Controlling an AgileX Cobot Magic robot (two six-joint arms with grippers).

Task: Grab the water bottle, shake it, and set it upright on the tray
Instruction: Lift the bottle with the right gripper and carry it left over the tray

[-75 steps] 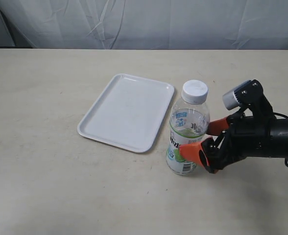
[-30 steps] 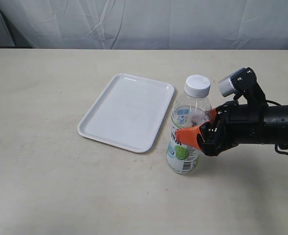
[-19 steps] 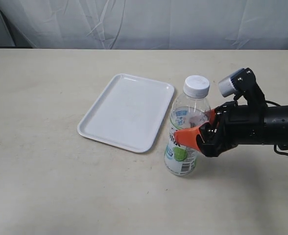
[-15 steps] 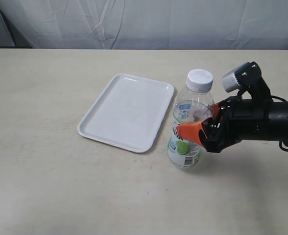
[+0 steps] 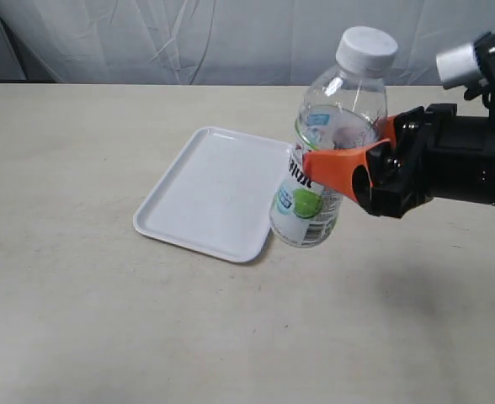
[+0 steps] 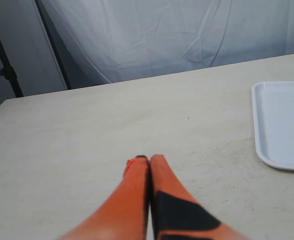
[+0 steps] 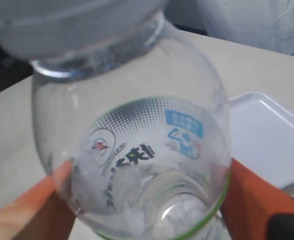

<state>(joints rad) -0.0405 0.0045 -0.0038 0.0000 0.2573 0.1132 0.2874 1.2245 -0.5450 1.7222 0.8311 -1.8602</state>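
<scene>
The water bottle [image 5: 327, 143], clear with a white cap and a lime label, hangs tilted in the air above the table, cap leaning up and right. My right gripper [image 5: 348, 168] is shut on its middle, orange fingers on both sides. In the right wrist view the water bottle [image 7: 147, 150] fills the frame between the orange fingers [image 7: 259, 205]. The white tray [image 5: 218, 194] lies flat on the table to the left of the bottle and holds nothing. My left gripper [image 6: 149, 160] is shut on nothing, well above the table, with the tray [image 6: 282, 125] off to one side.
The beige table [image 5: 79, 295] stretches around the tray. A white cloth backdrop [image 5: 231, 38] hangs behind the table's far edge. A dark stand pole [image 6: 4, 60] shows in the left wrist view beyond the table.
My right gripper has lifted the bottle off the table, rising and moving slightly right. The bottle tilts more than before. The tray has not moved.
</scene>
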